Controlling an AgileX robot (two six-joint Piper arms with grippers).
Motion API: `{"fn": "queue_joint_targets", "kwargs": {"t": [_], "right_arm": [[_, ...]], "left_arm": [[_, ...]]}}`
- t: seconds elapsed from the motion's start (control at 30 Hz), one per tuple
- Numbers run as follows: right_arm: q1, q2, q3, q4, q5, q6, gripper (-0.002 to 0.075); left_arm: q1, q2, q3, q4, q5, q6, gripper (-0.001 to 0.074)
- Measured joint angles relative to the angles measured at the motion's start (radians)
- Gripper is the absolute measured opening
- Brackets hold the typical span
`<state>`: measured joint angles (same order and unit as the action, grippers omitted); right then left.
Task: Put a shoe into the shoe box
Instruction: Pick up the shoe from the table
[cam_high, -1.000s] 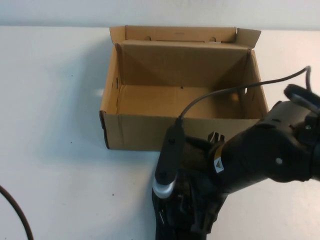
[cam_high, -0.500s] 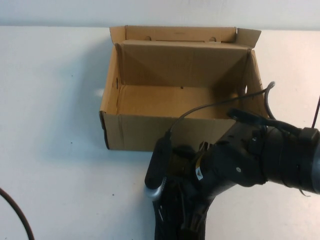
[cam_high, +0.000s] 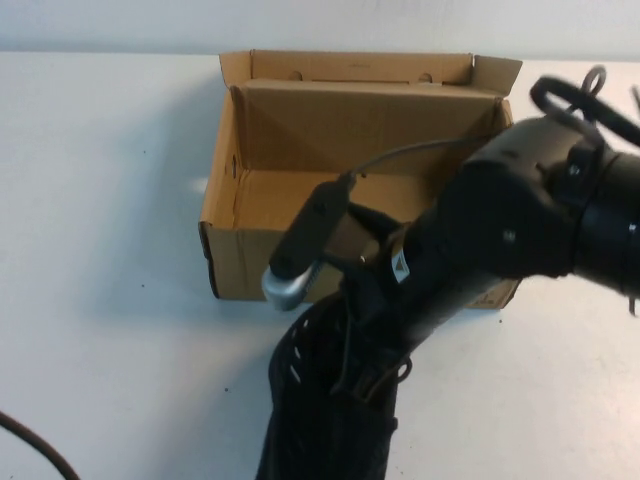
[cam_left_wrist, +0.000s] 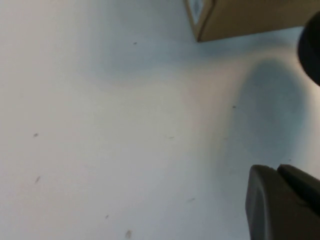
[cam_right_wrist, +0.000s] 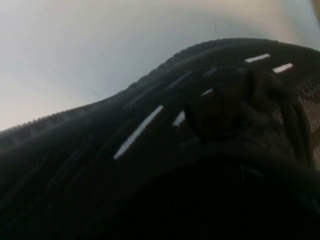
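The black sneaker with white dashes is in my right gripper, which is shut on its upper part, just in front of the shoe box's near wall. The right wrist view is filled by the shoe's side and ridged sole. The brown cardboard shoe box stands open at the middle back of the table, nothing inside it; its corner shows in the left wrist view. My left gripper is shut and empty, high over bare table to the left, out of the high view.
The white table stretches to the left of the box. A dark cable lies at the front left corner. The right arm's bulk covers the box's front right corner.
The right gripper has shut on the shoe and risen a little. The left arm has moved a little.
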<state>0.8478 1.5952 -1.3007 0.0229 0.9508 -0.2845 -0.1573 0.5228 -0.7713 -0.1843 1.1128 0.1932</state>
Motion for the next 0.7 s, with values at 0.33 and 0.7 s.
{"fn": "queue_joint_targets", "kwargs": {"t": [0.33, 0.7], "right_arm": [[0.0, -0.004, -0.309, 0.098, 0.206, 0.076, 0.0013], [0.0, 0.047, -0.427, -0.059, 0.214, 0.367, 0.0013]], "left_arm": [[0.0, 0.001, -0.042, -0.299, -0.002, 0.27, 0.0083], [0.0, 0.008, -0.055, -0.422, -0.111, 0.493, 0.0667]]}}
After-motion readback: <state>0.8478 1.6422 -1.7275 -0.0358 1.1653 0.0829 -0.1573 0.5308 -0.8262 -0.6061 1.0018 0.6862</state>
